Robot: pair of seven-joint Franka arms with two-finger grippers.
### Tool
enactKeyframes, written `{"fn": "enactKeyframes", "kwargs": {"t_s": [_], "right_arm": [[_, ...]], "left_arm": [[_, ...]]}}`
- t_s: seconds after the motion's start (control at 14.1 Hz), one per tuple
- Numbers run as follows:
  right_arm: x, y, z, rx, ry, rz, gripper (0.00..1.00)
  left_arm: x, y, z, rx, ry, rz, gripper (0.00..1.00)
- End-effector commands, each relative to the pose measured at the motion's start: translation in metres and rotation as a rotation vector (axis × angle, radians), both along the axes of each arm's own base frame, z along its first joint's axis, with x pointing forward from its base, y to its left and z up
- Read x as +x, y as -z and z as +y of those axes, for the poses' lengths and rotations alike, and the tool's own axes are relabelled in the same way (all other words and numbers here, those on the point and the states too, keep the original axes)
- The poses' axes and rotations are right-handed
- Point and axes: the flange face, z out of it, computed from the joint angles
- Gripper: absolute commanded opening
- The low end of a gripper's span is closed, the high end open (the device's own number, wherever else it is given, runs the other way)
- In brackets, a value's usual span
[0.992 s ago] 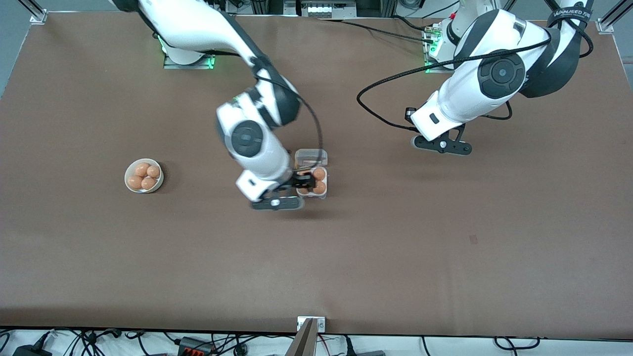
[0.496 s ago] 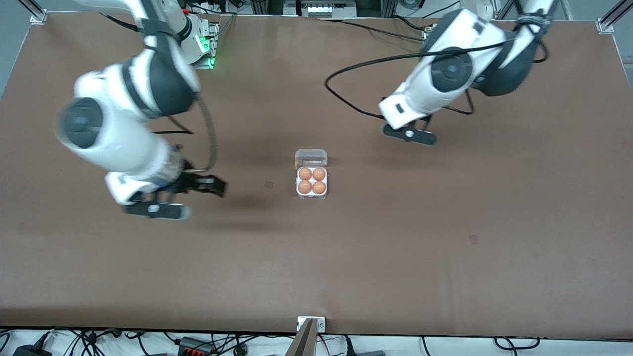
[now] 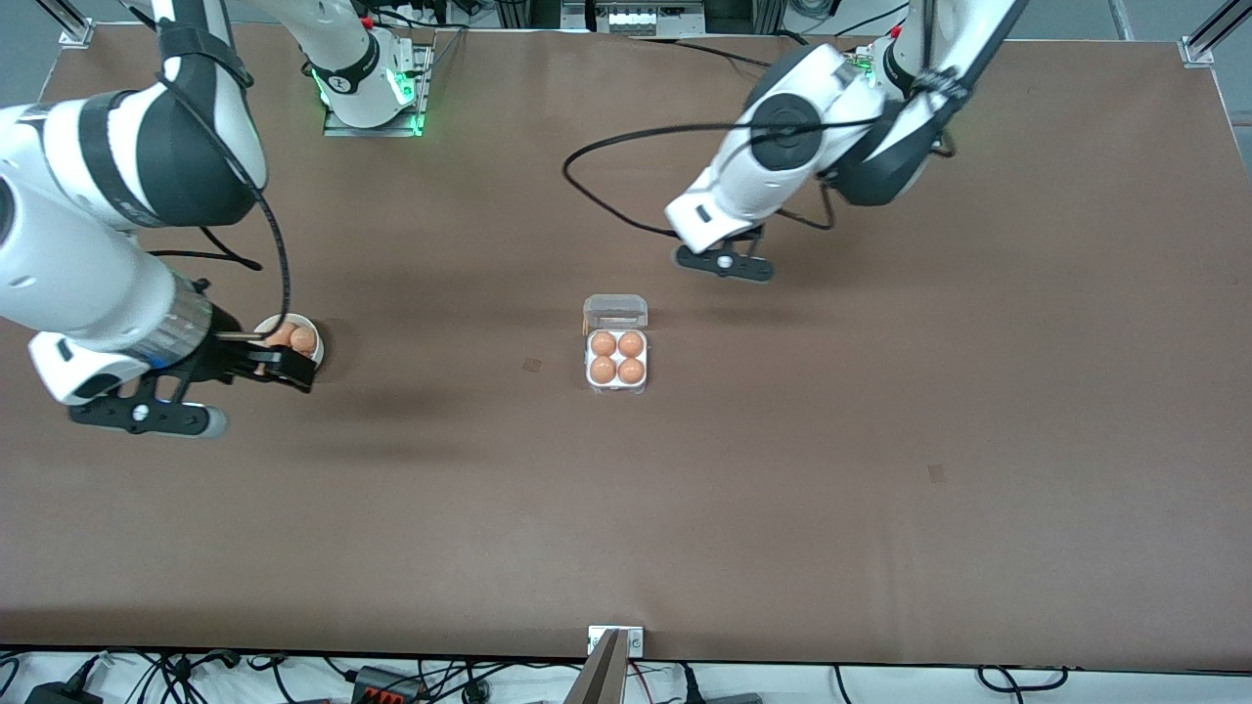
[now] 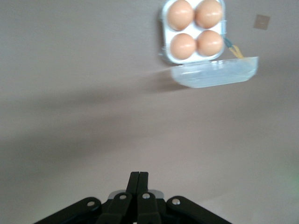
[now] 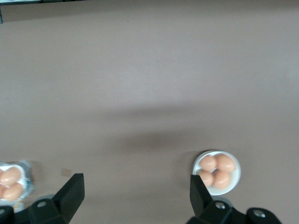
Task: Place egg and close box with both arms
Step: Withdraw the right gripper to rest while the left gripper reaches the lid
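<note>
— Well, which step is in hand?
— All four cells of the box [image 3: 616, 370] are filled, its lid [image 3: 615, 311] lying open; the placed egg [image 3: 603, 370] cannot be told from its neighbours. Closing is judged to remain.
— And the hands?
— The right hand [image 3: 284, 370] is spread wide over the bowl [image 3: 311, 332] of eggs. The left hand [image 4: 138, 179] is pressed together, empty, over bare surface [image 3: 880, 489] near the box.
— What is called for next?
— Probably the lid must be folded over and pressed down while the box is steadied.
</note>
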Motion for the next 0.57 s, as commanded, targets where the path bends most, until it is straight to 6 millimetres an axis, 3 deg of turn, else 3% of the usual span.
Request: {"fn": "enactKeyframes", "kwargs": {"t_s": [0.0,0.14,0.28,0.5], "right_arm": [[-0.008,-0.021,-0.056,0.018,-0.023,-0.01,1.0],[-0.013,-0.032,-0.092,0.045,-0.023,-0.019,1.0],[-0.022,-0.044,-0.12,0.064,-0.051,-0.025,1.0],[-0.036,-0.049,-0.139,0.042,-0.057,0.025,1.0]], "left_arm": [[-0.013,0.029,-0.033,-0.044,-0.019,0.014,0.01],[-0.025,0.047,-0.054,-0.068,-0.002,0.011,0.01],[-0.02,0.063,-0.061,-0.095,0.003,-0.032,0.01],[-0.005,0.092,-0.066,-0.159,-0.008,-0.101,0.01]]}}
